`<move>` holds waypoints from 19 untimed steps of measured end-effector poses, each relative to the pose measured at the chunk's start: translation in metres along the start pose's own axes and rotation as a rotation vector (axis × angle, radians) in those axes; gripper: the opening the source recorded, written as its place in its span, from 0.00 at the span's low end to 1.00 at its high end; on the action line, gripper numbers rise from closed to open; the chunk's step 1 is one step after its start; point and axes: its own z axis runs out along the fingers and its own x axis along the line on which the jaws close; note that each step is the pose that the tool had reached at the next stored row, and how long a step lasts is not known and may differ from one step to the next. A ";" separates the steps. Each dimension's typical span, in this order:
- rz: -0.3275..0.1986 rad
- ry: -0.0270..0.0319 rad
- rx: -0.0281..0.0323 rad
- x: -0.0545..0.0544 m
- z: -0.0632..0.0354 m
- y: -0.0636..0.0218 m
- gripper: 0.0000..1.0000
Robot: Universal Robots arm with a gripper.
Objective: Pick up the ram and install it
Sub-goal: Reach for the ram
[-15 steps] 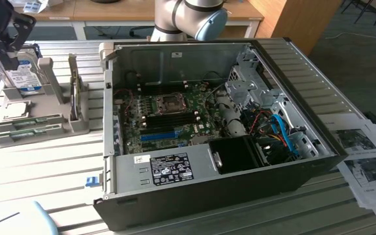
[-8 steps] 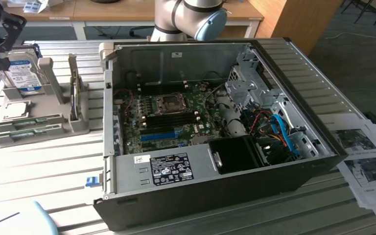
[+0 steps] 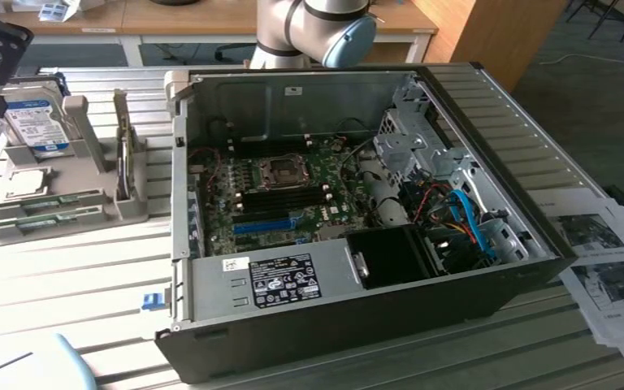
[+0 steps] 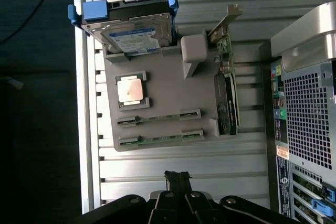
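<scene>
Wrist view has the gripper (image 4: 178, 177) closest, its fingers pressed together on nothing as it hovers over the slatted table (image 4: 220, 169), just short of the grey holder (image 4: 168, 85). That holder appears built to give every part its own seat, open from above so a tool can reach it. The nearer ram strip (image 4: 160, 139) stands on edge in a slot, held at both ends by small grey blocks. The second ram strip (image 4: 157, 118) sits parallel just beyond it in a matching slot. Neither is touched. Past them a square processor chip (image 4: 130, 89) lies flat in a shallow recess, the hard drive (image 4: 134, 35) leans upright in a blue-tabbed caddy, and an expansion card (image 4: 227, 98) stands on edge along the holder's side. Off to the right, the computer case (image 3: 366, 227) lies on its side with the panel off, presumably so the motherboard (image 3: 290, 191) faces up for installing. By count: two ram strips, one processor chip, one hard drive, one card, one case.
</scene>
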 end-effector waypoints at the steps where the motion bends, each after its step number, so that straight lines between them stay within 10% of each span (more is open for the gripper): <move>1: 0.000 0.0000 0.0000 0.000 0.0000 0.0000 0.10; 19: -0.118 0.0048 0.0054 0.000 0.0005 0.0000 0.10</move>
